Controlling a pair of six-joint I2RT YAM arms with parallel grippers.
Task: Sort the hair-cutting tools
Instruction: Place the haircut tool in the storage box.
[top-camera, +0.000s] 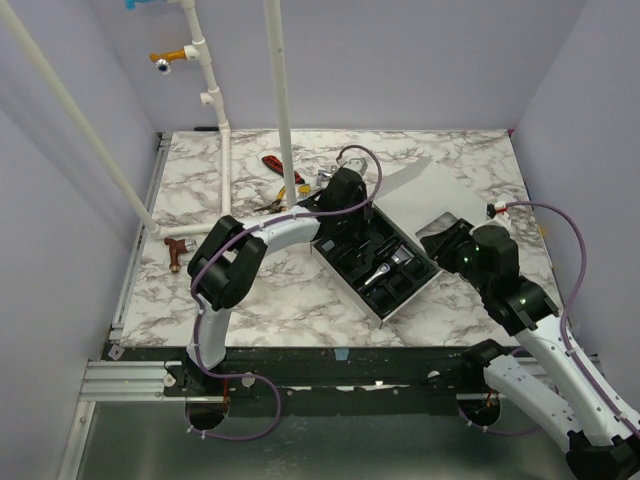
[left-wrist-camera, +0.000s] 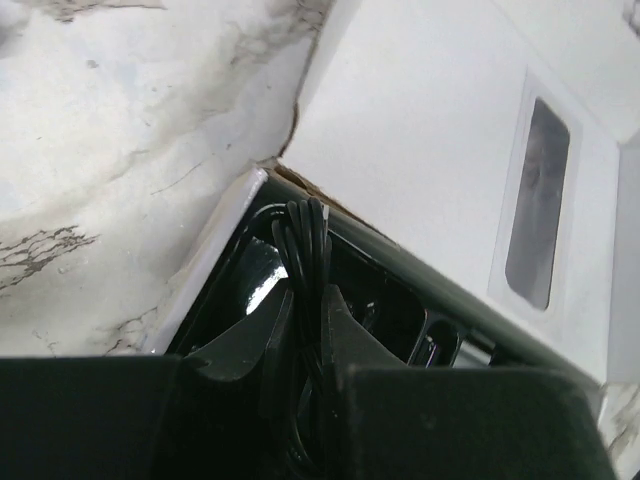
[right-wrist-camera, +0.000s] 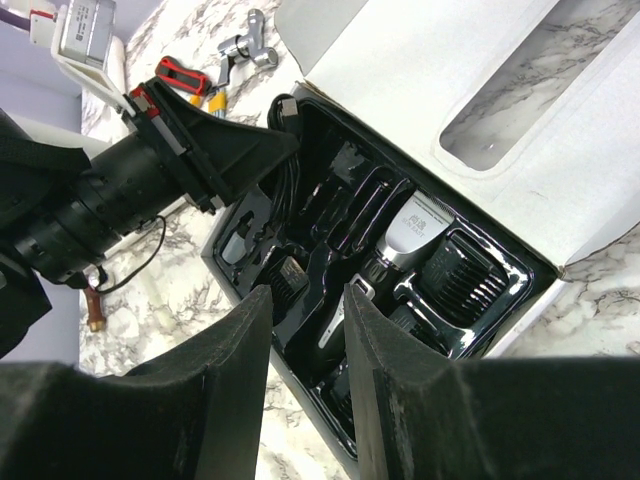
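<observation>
My left end effector (left-wrist-camera: 305, 300) is clenched on a bundle of black cord (left-wrist-camera: 303, 235), which stands upright between the fingers at the far left corner of the black tray (top-camera: 383, 318). In the right wrist view the same end effector (right-wrist-camera: 275, 140) reaches in over that corner, with a small plug end just beside its tip.

My right end effector (right-wrist-camera: 305, 300) is released. Its two fingers stand apart with nothing between them, and it hangs above the near right side of the tray without touching anything. From the top view it (top-camera: 440, 235) sits just off the tray's right rim.

The tray lies diagonally on the table (top-camera: 280, 300), a little right of centre, inside a white box whose lid (top-camera: 410, 185) is folded flat toward the far right corner. The lid has a long window (right-wrist-camera: 540, 90) cut in it.

The hair-cutting tools lie in the tray's moulded compartments. The clipper (right-wrist-camera: 410, 230) lies in a middle slot with its silver head pointing toward the lid. A black comb guard (right-wrist-camera: 465, 270) lies just beside it on the right, and more small black pieces fill the pockets around them, too dark to tell apart.

Near the far edge lie red- and yellow-handled tools (top-camera: 280, 170), with a silver fitting (right-wrist-camera: 245, 40) beside them. A reddish-brown T-shaped piece (top-camera: 177, 250) lies near the left edge.
</observation>
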